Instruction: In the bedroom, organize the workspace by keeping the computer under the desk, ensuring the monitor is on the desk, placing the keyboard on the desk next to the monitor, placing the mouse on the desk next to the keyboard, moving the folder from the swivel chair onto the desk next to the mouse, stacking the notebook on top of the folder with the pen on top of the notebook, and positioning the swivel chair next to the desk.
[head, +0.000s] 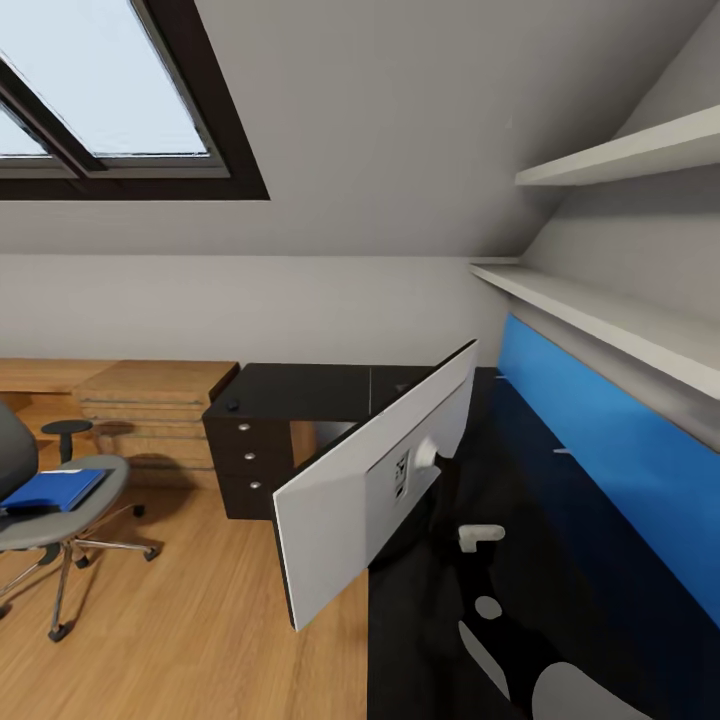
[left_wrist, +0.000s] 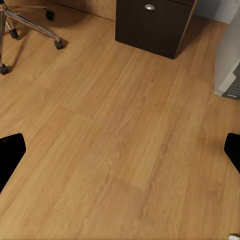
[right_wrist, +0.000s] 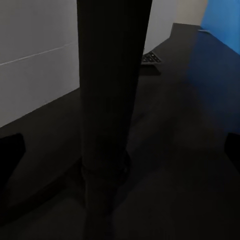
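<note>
The monitor (head: 370, 490) stands on the desk's glossy black top (head: 330, 385), angled, its pale back towards me. A tiny dark mouse (head: 232, 404) lies at the desk's far left corner. At the left stands the swivel chair (head: 60, 510), apart from the desk, with the blue folder (head: 52, 489) flat on its seat. My right gripper (right_wrist: 120, 150) is open low over the desk top, with a dark upright part of the monitor (right_wrist: 112, 90) between its fingers; the keyboard (right_wrist: 151, 58) lies beyond. My left gripper (left_wrist: 120, 152) hangs open over bare floor. The grey computer (left_wrist: 228, 60) stands on the floor beside the dark drawers (left_wrist: 150, 25).
A light-wood dresser (head: 150, 400) sits against the low wall left of the desk. White shelves (head: 610, 320) run above the blue back panel (head: 610, 440). A skylight (head: 100, 90) is overhead. Open wood floor (head: 190, 620) lies between chair and desk.
</note>
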